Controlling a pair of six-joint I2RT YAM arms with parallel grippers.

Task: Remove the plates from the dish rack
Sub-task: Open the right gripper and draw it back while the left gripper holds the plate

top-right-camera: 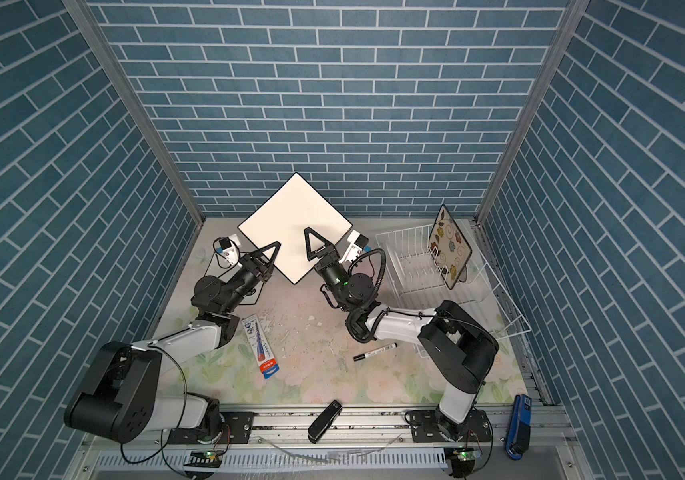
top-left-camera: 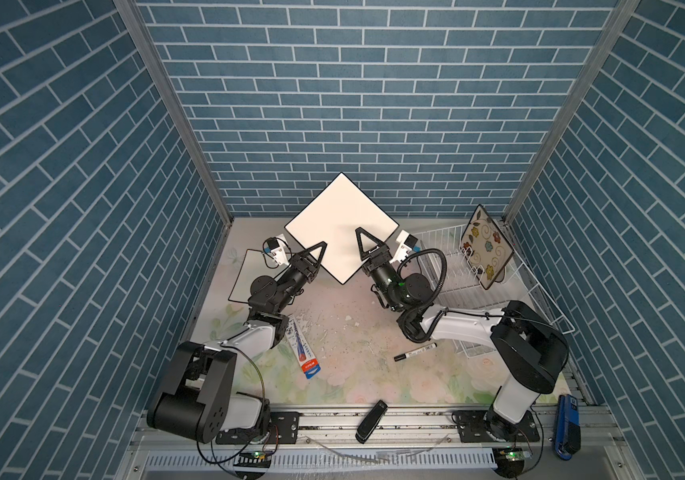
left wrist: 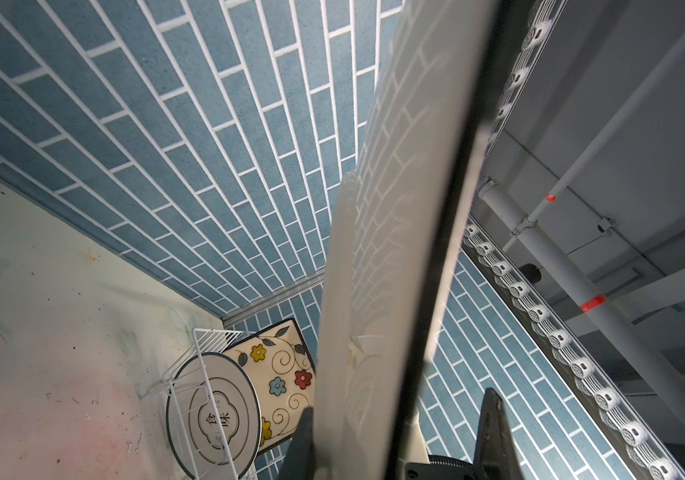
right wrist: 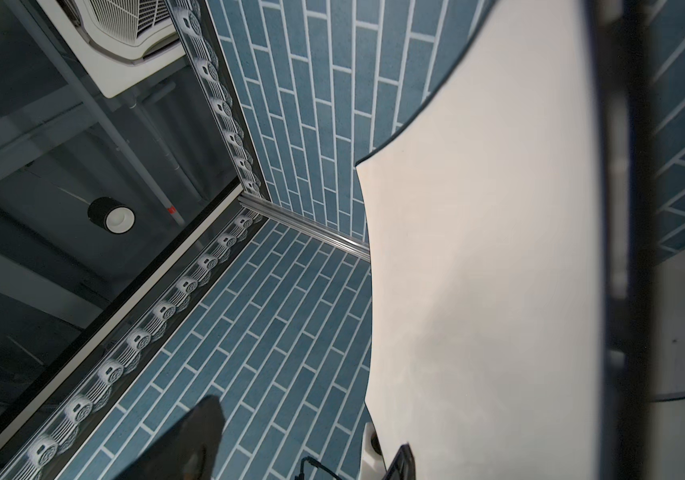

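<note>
1. Found white plate (top-left-camera: 340, 228) aloft over mid-surface, clear of the rack (top-left-camera: 436, 243). Set as a diamond in both top views: one corner toward the back wall, the opposite corner toward the robot, face turned up to the camera.
2. Found left gripper (top-left-camera: 320, 252) clamped on the plate's near-left edge. In the left wrist view, noted fingers (left wrist: 303, 444) either side of the plate, seen edge-on.
3. Found right gripper (top-left-camera: 363, 241) at the near-right edge, released. In the right wrist view, noted one finger (right wrist: 203, 436) well apart from the plate face.
4. Judged a handover, with the load on the left grip alone. Coming move judged to turn on this: right fingers straddling the edge, needing to back off along the plate's own plane before any swing leftward.
5. Plate: square, so no long axis; thin, flat, hard, glossy, with a fine black rim line. Brick pattern seen mirrored in the glaze. Judged slippery and liable to pivot under a one-edge pinch.
6. Rack: white wire, upright prongs, slanted sides, at the right of the surface, nearer the right arm. Holding flowered plate (top-left-camera: 486, 249) upright, with round plate (left wrist: 212, 415) upright just beside it.
7. Noted white black-edged square (top-left-camera: 245, 270) flat on the surface beneath the left arm. Plate or mat: cannot tell. Judged the likely set-down spot.
</note>
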